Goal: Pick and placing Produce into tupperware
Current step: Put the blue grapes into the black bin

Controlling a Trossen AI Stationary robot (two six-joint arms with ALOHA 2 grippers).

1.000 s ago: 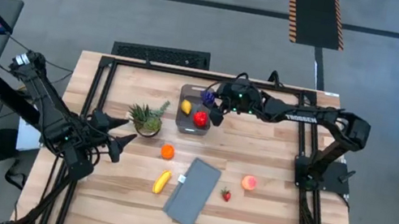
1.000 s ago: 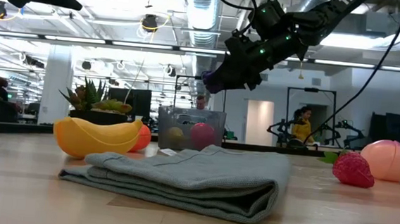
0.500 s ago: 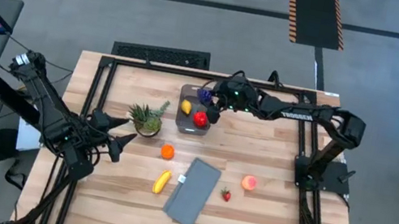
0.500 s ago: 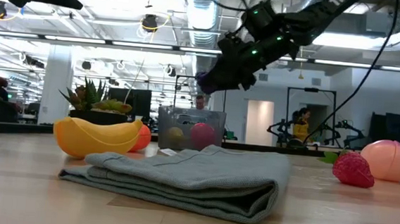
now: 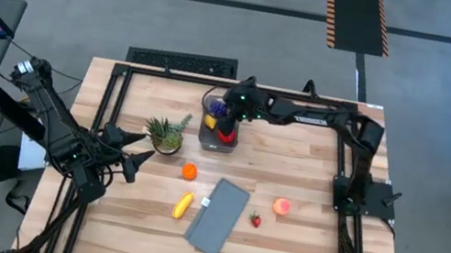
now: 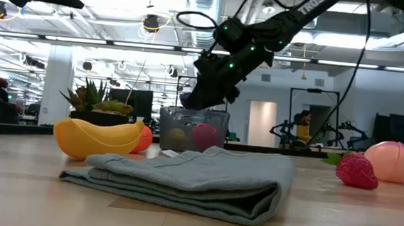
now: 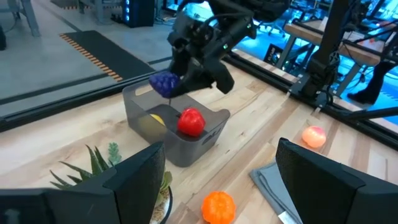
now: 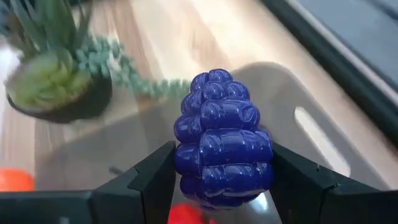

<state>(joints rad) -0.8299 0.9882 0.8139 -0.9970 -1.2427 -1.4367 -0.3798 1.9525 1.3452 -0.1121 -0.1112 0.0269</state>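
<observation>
The right pincer (image 5: 221,110) is clamped on the purple grapes (image 8: 222,138) directly above the tupperware (image 5: 219,144), which sits on the tabletop (image 5: 310,174) beside the spiky potted succulent (image 5: 167,133); the step would go best if the grapes drop over the free corner, clear of the red fruit (image 7: 191,121) and yellow lemon (image 7: 153,121) already inside. The grapes are a knobbly, glossy plastic cluster, the tub smooth translucent grey with rounded corners. The left pincer (image 5: 144,158) waits spread and empty near the tabletop's left edge.
</observation>
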